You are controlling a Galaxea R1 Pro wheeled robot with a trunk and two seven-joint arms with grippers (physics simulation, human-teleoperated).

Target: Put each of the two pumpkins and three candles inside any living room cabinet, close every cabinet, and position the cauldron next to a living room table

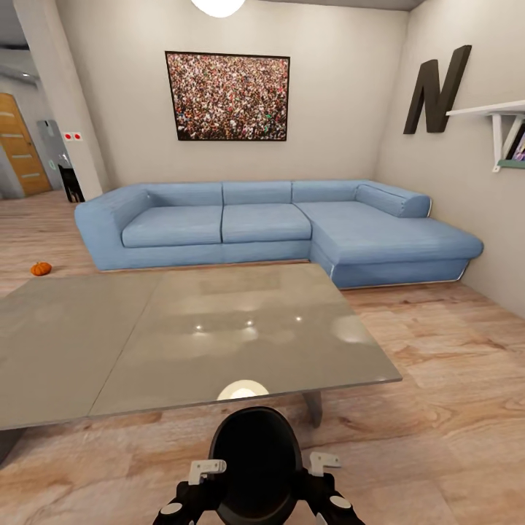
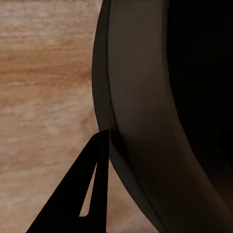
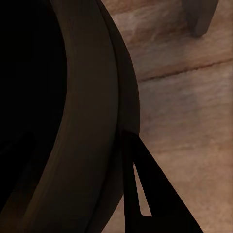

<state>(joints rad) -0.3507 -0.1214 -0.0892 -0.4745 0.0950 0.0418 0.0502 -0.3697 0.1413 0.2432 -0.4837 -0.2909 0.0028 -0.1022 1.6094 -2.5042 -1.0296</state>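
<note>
My left claw (image 1: 208, 470) and right claw (image 1: 321, 467) stand on opposite sides of the cauldron (image 1: 255, 467), low in the head view. Each wrist view shows one dark triangular finger, left (image 2: 77, 199) and right (image 3: 145, 194), with its tip against the cauldron's outer wall just under the rim. The partner finger of each claw shows faintly over the cauldron's inside, so each claw stands open across the rim, but I cannot tell whether it clamps the rim or only presses it.

The cauldron is a round black vessel with a smooth, dull, thick rim; its inside reads as plain darkness, and its lower body is cut off by the head view's edge and hidden by my arms. It sits just beside the near edge of the surface (image 1: 182, 328), a wide grey top with a glossy finish that mirrors ceiling lights. Two grey legs show under the near edge.

One pumpkin (image 1: 41, 269), small, orange and ribbed, lies on the wood-plank floor (image 1: 437, 408) beyond the surface's far left corner, near the left end of the sofa (image 1: 277, 226). The sofa is blue, matt-upholstered and L-shaped. Behind it hangs a dark-framed picture (image 1: 227, 96); a large dark letter N (image 1: 437, 89) and a white shelf (image 1: 496, 117), cut off at the edge, occupy the right wall.
</note>
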